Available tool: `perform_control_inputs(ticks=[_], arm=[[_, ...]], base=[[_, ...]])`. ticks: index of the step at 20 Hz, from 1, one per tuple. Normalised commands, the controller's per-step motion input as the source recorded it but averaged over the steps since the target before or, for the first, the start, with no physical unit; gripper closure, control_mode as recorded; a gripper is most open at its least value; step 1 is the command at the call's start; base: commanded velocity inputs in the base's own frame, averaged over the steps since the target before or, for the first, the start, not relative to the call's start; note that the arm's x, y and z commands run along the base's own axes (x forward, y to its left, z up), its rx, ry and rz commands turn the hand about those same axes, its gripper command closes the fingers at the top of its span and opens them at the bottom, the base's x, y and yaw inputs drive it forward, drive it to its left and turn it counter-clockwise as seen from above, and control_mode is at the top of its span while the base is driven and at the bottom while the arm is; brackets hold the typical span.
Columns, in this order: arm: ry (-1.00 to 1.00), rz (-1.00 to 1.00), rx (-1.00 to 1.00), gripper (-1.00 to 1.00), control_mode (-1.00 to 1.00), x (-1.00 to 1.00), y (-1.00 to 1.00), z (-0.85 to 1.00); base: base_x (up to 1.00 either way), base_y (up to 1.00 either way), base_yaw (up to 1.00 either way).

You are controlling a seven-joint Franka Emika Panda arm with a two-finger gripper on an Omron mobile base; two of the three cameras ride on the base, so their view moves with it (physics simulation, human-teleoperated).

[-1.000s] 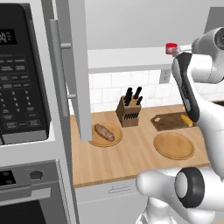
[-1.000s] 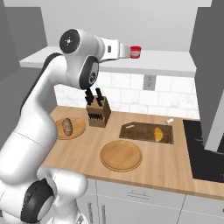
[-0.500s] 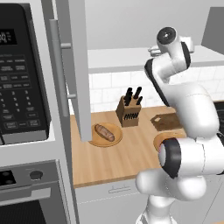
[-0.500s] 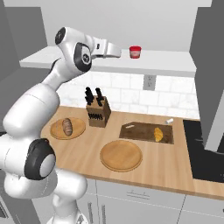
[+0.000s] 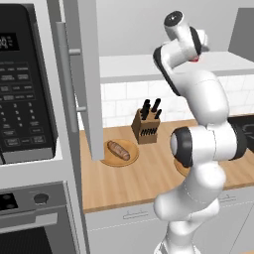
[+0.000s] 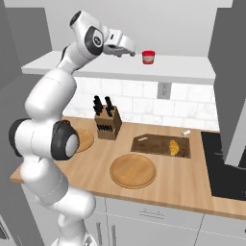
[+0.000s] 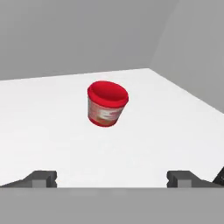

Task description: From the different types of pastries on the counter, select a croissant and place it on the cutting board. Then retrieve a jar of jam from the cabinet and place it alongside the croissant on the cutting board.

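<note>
The red jar of jam (image 7: 107, 104) stands upright on the white cabinet shelf (image 6: 182, 72), and it is also the jar (image 6: 149, 56) in the right base view. My gripper (image 6: 130, 52) hovers at shelf height just left of it. It is open, with the jar ahead of and between the fingertips (image 7: 42, 178), not touching. The golden croissant (image 6: 174, 147) lies on the dark cutting board (image 6: 153, 144) on the counter (image 6: 192, 187). The brown streaked pastry (image 5: 118, 150) rests on a round plate (image 5: 130, 144).
The open cabinet door (image 5: 82, 74) hangs beside the black microwave (image 5: 25, 84). A knife block (image 6: 107, 124) stands by the wall, and a bare round plate (image 6: 132, 170) sits near the counter front. A small white shaker (image 6: 185, 133) lies behind the board. Dark cooktop (image 6: 223, 163) at right.
The arm's elbow and upper links have swung across and risen more upright. The hand stays at shelf height facing the jar. The jar, croissant and board have not moved.
</note>
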Motion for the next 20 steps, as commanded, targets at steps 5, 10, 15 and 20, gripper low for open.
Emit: perform_control_inputs(ticks=[5, 10, 15, 20], arm=[[-0.28, 0.10, 0.16, -1.00, -1.00, 0.00, -0.46, -0.68], [-0.19, 0.01, 0.13, -1.00, -1.00, 0.12, -0.22, -0.17], [0.02, 0.00, 0.06, -1.00, -1.00, 0.81, 0.00, 0.07], [0.04, 0.00, 0.04, -1.00, -1.00, 0.86, -0.17, 0.44]], base=[[0.00, 0.00, 0.00], [0.00, 0.00, 0.00], [0.00, 0.00, 0.00], [0.00, 0.00, 0.00]])
